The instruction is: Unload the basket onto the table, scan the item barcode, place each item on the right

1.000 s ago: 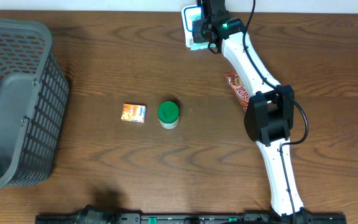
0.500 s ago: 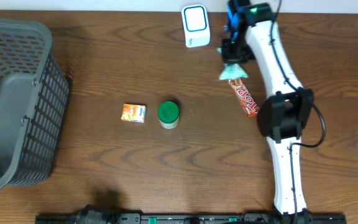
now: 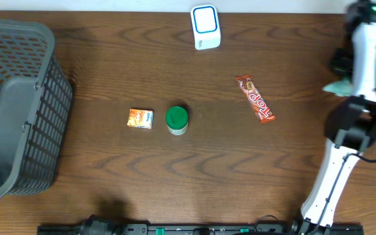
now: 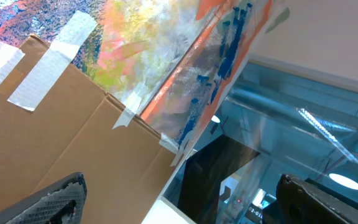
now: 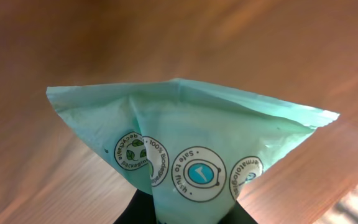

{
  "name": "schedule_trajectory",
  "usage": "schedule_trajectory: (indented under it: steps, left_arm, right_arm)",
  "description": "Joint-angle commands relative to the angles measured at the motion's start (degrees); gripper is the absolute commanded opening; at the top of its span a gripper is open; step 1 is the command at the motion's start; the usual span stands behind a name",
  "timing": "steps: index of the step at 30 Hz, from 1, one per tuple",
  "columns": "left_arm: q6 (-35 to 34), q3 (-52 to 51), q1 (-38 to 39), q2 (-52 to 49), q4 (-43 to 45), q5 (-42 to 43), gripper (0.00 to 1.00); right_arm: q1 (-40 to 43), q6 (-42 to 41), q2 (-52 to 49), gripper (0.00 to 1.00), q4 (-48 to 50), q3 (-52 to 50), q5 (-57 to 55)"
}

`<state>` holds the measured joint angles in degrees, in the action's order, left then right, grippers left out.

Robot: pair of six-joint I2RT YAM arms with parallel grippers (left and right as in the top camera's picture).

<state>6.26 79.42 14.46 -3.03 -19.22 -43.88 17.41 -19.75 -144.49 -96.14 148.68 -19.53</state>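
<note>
Right pincer [image 5: 180, 214] is clenched on the lower edge of a mint-green wipes packet [image 5: 191, 140], whose printed round seals face the wrist camera. Over the last second the right arm has swung this packet from directly against the white barcode scanner [image 3: 205, 26] at the far edge of the bench [image 3: 240, 176] out to the right-hand margin, where it now hangs well apart from the scanner. This withdrawal suggests the presentation of this item is finished and it is being carried to a put-down point; whether the code registered cannot be told. Left pincer [image 4: 185, 199] stands released, empty and aimed away from the bench. A candy bar [image 3: 254, 98], green-lidded jar [image 3: 177, 120] and small orange carton [image 3: 141, 118] lie unmoved, probably awaiting scanning.
</note>
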Motion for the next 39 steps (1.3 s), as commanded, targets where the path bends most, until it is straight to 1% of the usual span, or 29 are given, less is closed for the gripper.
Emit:
schedule_trajectory:
  steps: [1, 13, 15, 17, 22, 27, 28, 30, 31, 32, 33, 35, 39]
  left_arm:
    - [1.01, -0.07, -0.02, 0.44, 0.24, -0.37, 0.98]
    - [1.01, -0.07, -0.02, 0.44, 0.24, -0.37, 0.98]
    - [1.01, -0.07, -0.02, 0.44, 0.24, -0.37, 0.98]
    - [1.01, -0.07, -0.02, 0.44, 0.24, -0.37, 0.98]
    - [1.01, -0.07, -0.02, 0.44, 0.24, -0.37, 0.98]
    - [1.01, -0.07, -0.02, 0.44, 0.24, -0.37, 0.98]
    - [1.01, -0.07, -0.02, 0.44, 0.24, -0.37, 0.98]
    - [1.01, -0.07, -0.02, 0.44, 0.24, -0.35, 0.98]
    - [1.01, -0.07, -0.02, 0.44, 0.24, -0.35, 0.98]
    - [1.01, -0.07, -0.02, 0.44, 0.24, -0.37, 0.98]
    - [1.01, -0.07, -0.02, 0.44, 0.24, -0.37, 0.98]
    - [1.01, -0.07, -0.02, 0.44, 0.24, -0.37, 0.98]
    - [1.01, -0.07, -0.02, 0.44, 0.24, -0.35, 0.98]
  right_arm:
    - [6.58, -1.40, 1.86, 0.08, 0.66, -0.39, -2.73]
    - [26.69, -1.03, 1.84, 0.08, 4.48, -0.76, -2.40]
    - [29.66, -1.03, 1.84, 0.08, 5.53, -1.44, -0.96]
    - [33.86, -0.92, 1.84, 0.08, 7.78, -3.67, 2.97]
    - [38.60, 1.03, 1.84, 0.10, 12.59, -10.32, 8.37]
    - [39.65, 2.36, 1.84, 0.12, 17.27, -17.64, 9.99]
    - [39.54, 2.71, 1.84, 0.14, 18.03, -18.75, 10.01]
    - [39.15, 2.71, 1.84, 0.27, 19.63, -21.11, 9.99]
    - [38.91, 3.15, 1.84, 0.38, 20.20, -22.03, 10.01]
    - [38.62, 3.32, 1.84, 0.56, 20.70, -22.84, 10.05]
    - [38.34, 3.34, 1.84, 0.61, 20.70, -23.04, 10.01]
    - [37.59, 3.34, 1.86, 0.65, 20.61, -23.12, 10.03]
    - [35.60, 4.17, 2.34, 0.70, 20.39, -23.12, 10.01]
